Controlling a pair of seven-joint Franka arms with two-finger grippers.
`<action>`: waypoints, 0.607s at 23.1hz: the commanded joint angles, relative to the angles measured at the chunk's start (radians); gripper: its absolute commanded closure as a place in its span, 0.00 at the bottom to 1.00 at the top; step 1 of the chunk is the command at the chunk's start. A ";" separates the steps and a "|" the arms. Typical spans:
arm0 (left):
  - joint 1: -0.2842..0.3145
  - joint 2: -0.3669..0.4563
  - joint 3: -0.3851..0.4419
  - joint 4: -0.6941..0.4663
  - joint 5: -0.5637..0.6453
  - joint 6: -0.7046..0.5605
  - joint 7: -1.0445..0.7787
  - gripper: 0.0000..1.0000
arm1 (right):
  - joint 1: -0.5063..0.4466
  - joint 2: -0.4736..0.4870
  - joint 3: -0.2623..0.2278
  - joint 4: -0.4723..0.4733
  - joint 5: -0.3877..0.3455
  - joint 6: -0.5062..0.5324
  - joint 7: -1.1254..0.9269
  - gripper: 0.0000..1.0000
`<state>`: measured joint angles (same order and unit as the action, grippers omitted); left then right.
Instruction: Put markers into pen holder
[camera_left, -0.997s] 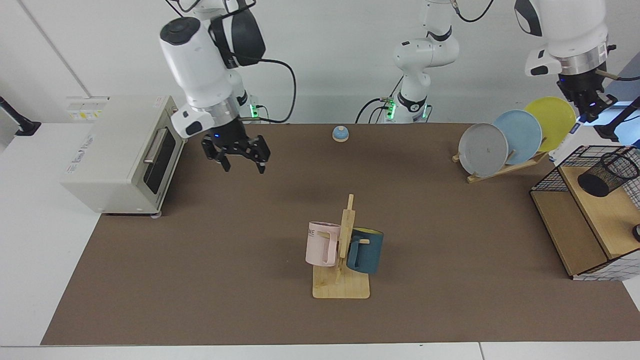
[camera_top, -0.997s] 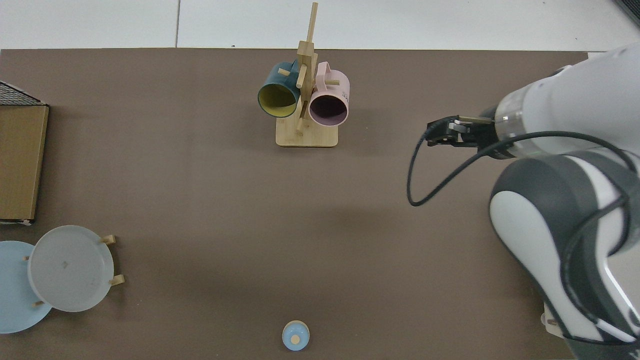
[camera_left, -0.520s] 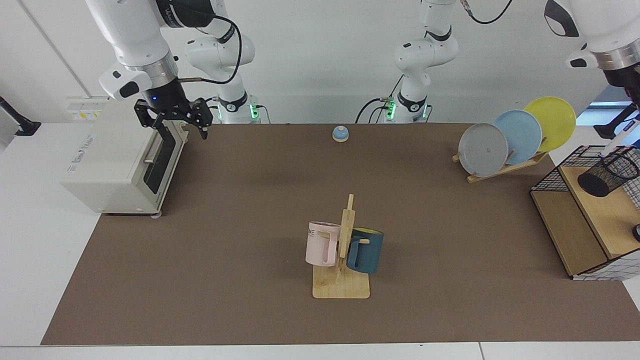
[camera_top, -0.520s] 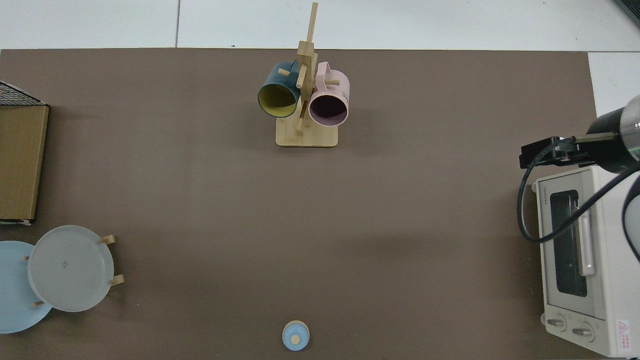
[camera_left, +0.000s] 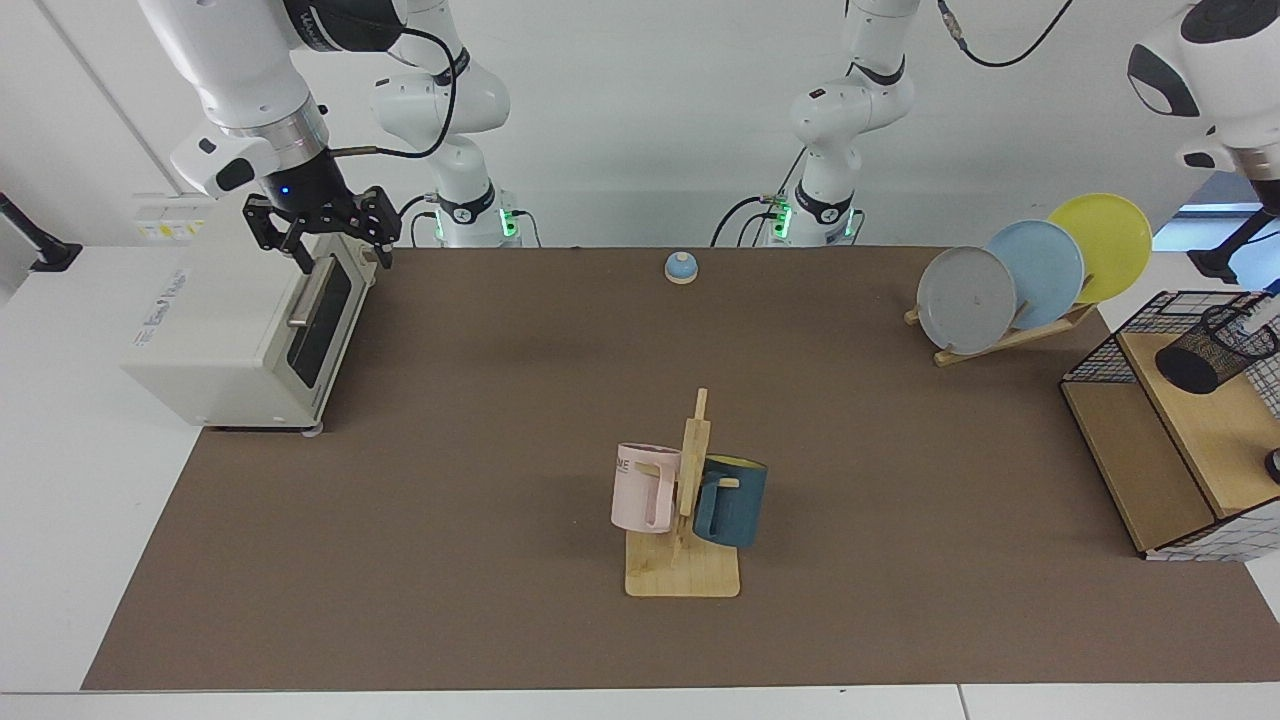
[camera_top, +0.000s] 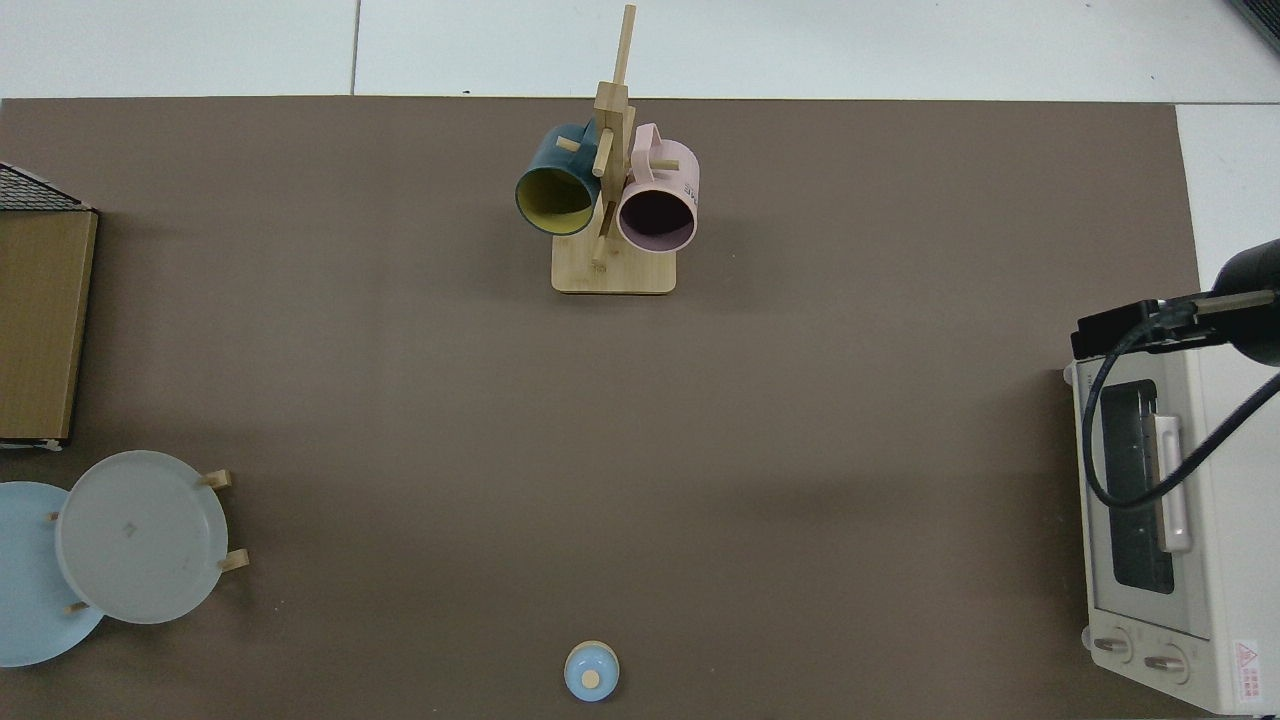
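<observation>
The right gripper (camera_left: 318, 236) has swung away from the mid-table and now hangs over the toaster (camera_left: 225, 325), fingers spread wide and empty, their tips just above the door's top edge. It seems to be waiting there. In the top view, the same gripper (camera_top: 1118, 327) sits at the toaster's upper left corner.

The left arm (camera_left: 1215, 80) has moved sideways toward the frame's edge. Its gripper is past the edge, so I cannot tell how its fingers stand.

The holder (camera_left: 1215, 350) lies tipped on the basket (camera_left: 1100, 355) shelf, far across the table from the right fingers and below the left wrist. A second ago the marker stood clearly above the holder's mouth, under the left gripper. Now only a pale, slim sliver, which I take to be the marker (camera_left: 1264, 312), shows at the holder's rim, close to the frame's edge. It looks dropped in or nearly so.

I judge that the placing is done or in its last beat, and the right arm is clearing off.
</observation>
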<state>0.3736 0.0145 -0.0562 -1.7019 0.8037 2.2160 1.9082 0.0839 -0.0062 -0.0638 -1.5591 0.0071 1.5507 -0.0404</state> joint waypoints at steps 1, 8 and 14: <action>0.018 0.045 -0.005 0.050 0.034 0.059 0.044 1.00 | -0.021 -0.032 0.013 -0.041 -0.016 0.012 -0.018 0.00; 0.039 0.050 -0.002 0.045 0.037 0.091 0.089 1.00 | -0.036 -0.034 0.013 -0.042 -0.018 0.006 -0.016 0.00; 0.067 0.042 -0.001 0.025 0.026 0.091 0.144 1.00 | -0.036 -0.034 0.015 -0.044 -0.018 0.008 -0.016 0.00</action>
<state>0.4079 0.0532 -0.0507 -1.6730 0.8258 2.2842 2.0032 0.0624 -0.0150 -0.0642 -1.5723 0.0070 1.5507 -0.0404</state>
